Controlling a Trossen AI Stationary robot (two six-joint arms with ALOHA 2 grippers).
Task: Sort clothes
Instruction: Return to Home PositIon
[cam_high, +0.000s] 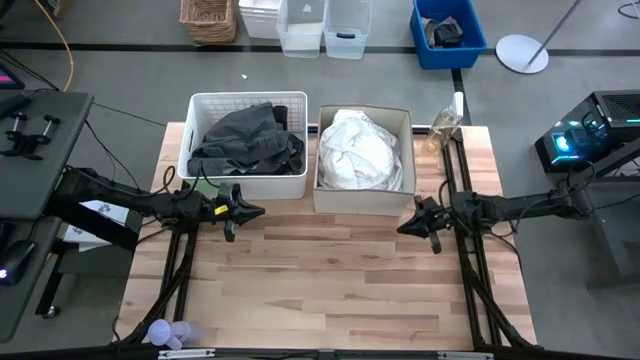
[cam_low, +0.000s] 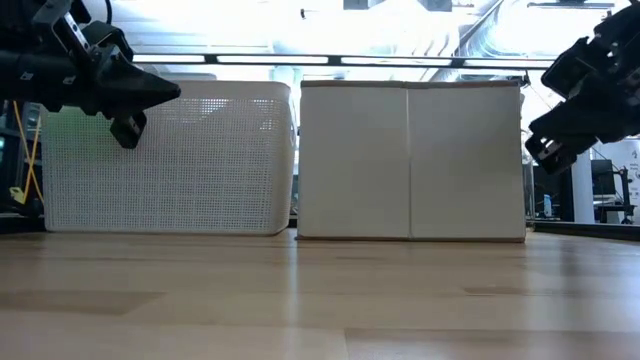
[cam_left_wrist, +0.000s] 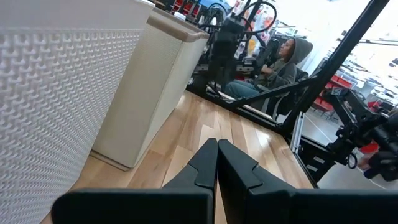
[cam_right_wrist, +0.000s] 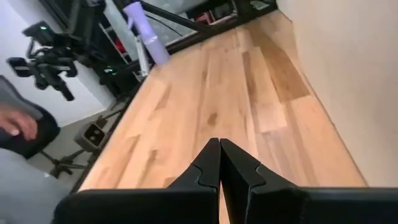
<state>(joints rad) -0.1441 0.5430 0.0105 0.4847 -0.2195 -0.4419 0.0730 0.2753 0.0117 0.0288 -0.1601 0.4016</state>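
Dark grey and dark green clothes lie heaped in the white slotted basket at the table's far left. White clothes fill the beige box beside it. My left gripper is shut and empty, above the table just near of the basket; it also shows in the low view. My right gripper is shut and empty, near the box's near right corner.
The basket and box stand side by side along the far edge. A purple object lies at the near left corner. A bottle stands right of the box. A seated person is beyond the table. Bare wood spreads across the near half.
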